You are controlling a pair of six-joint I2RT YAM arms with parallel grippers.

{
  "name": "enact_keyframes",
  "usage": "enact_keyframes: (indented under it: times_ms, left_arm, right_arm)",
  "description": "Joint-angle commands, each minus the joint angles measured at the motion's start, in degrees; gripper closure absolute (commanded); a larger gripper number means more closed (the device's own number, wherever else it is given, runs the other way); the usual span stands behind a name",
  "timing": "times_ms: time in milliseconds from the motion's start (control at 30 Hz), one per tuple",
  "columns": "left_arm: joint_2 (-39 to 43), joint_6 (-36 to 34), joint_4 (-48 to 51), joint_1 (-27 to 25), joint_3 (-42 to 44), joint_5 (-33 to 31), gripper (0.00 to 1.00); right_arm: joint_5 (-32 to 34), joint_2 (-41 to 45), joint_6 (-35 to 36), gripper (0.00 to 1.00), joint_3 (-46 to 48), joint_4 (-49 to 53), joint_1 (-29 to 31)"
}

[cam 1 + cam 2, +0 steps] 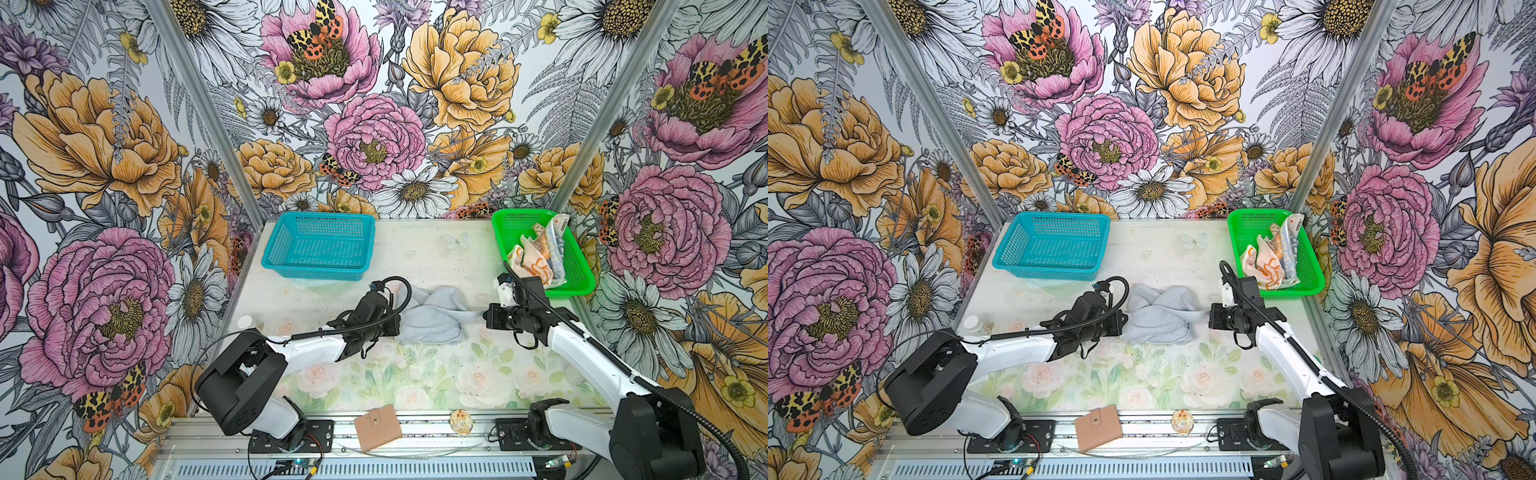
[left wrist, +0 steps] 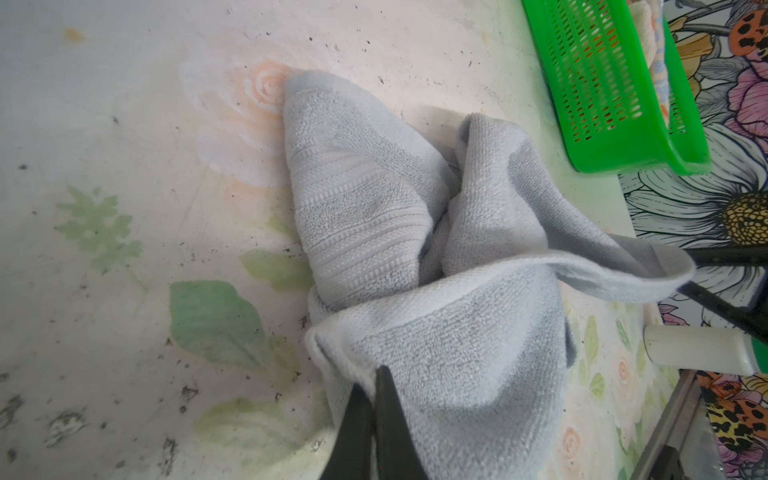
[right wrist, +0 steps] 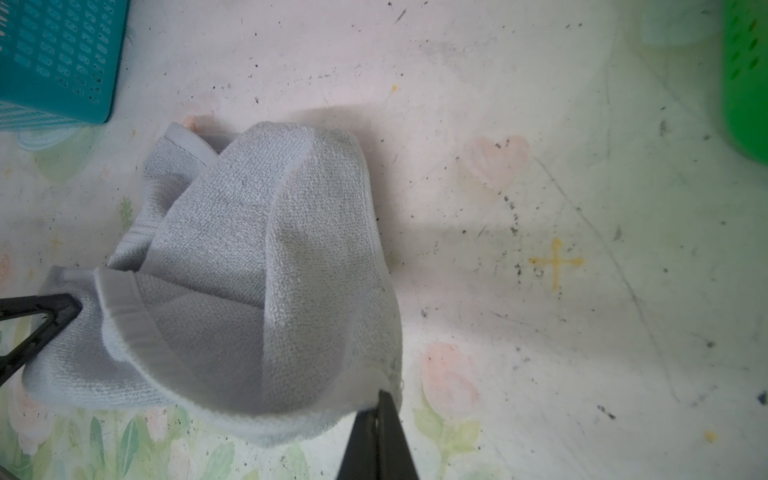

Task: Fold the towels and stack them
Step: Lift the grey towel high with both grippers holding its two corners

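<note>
"The table (image 1: 432,257) has pale roses, and the walls have big flowers. Where's the grey towel (image 1: 432,316)?"

"Bunched up near the green basket (image 1: 500,237), lying long from side to side."

"And the claws?"

"The left gripper (image 2: 376,374) pinches one end tight. The right gripper (image 3: 382,395) pinches the other."

"What's in the green basket?"

"The flower towel (image 1: 536,257) and the lettered towel (image 1: 557,241), all crumpled."

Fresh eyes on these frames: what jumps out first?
First, the crumpled grey towel mid-table, pinched at opposite ends by the left hand and the right hand, both shut on it. Next, the green basket at the back right, holding the orange-and-cream towel and the lettered towel. The loud floral walls surround everything.
</note>
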State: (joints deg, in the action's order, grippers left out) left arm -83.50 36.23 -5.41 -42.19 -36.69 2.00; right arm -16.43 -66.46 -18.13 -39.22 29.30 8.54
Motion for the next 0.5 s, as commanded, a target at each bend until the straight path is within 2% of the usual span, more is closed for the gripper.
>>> enact_keyframes:
  times_ms: [0,233,467]
  left_arm:
    - [4.9,-5.0,0.9,-0.3,-1.2,-0.7,1.00]
    - [16.3,-23.7,9.1,0.1,-11.1,-5.9,1.00]
    - [24.2,-35.3,10.7,2.1,-24.1,-5.2,1.00]
  right_arm:
    - [-1.8,-0.1,0.1,1.00,-3.4,-1.0,-0.1]
    - [-6.3,1.1,0.5,1.00,-17.6,-0.9,0.5]
    - [-6.7,3.2,2.4,1.00,-35.3,-1.0,1.1]
